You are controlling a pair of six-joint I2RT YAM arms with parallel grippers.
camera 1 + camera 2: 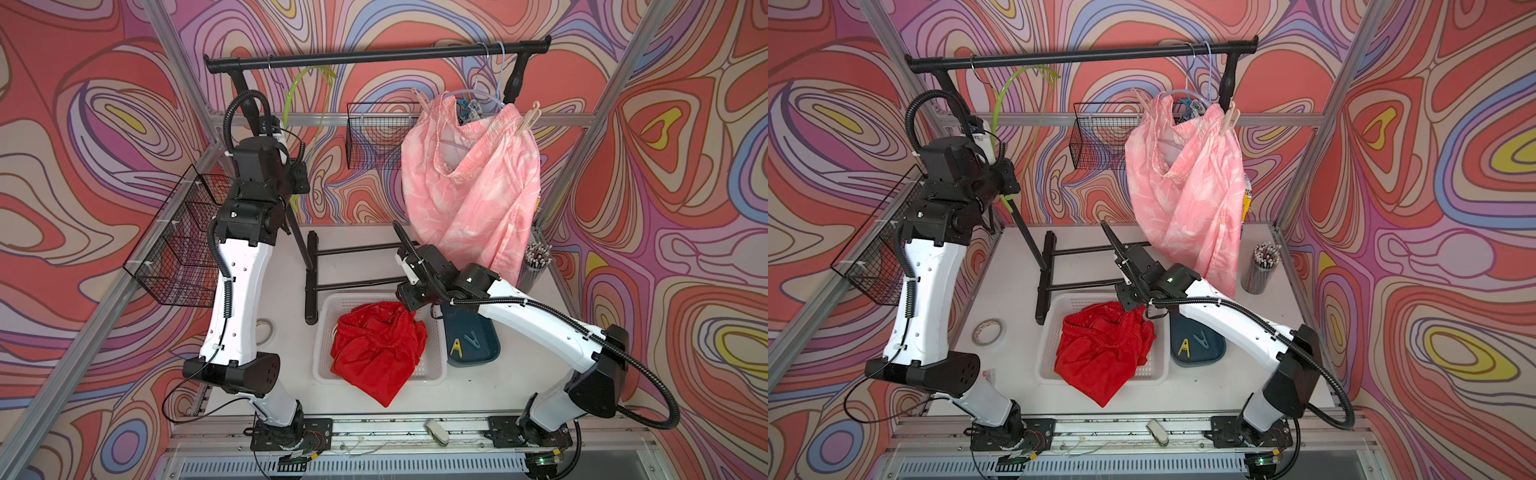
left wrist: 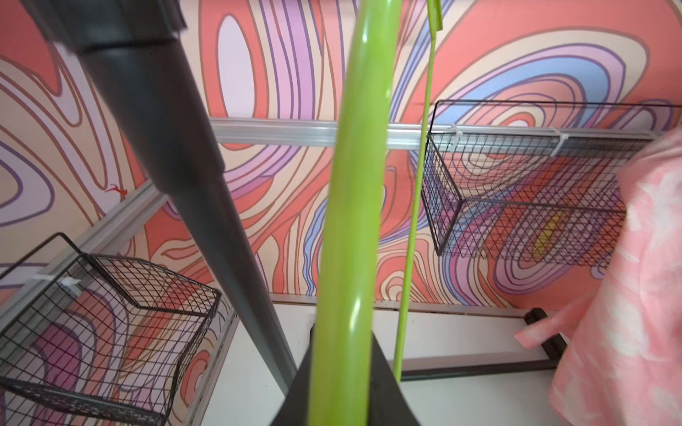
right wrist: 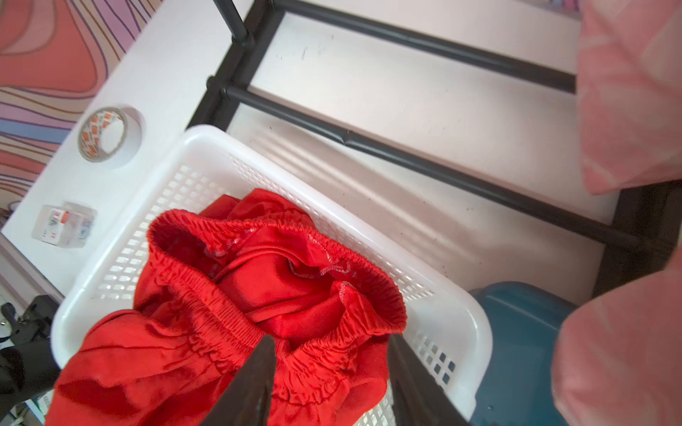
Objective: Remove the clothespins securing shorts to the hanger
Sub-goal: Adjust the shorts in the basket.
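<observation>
so the right claw (image 3: 331, 337) hangs released over the red shorts (image 3: 258, 280) in the white basket (image 3: 206, 136), green hanger (image 2: 347, 221) sits between the jaws of the left claw (image 2: 343, 350), can't tell if clamped

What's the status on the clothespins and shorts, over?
Right pincer open above red shorts in white basket. Left pincer around green hanger, grip unclear. Pink shorts pegged by two pale clothespins. Nothing blocks them.

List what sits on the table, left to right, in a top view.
Tape roll → white basket with the red shorts → blue tray with two clothespins → cup of pens.
</observation>
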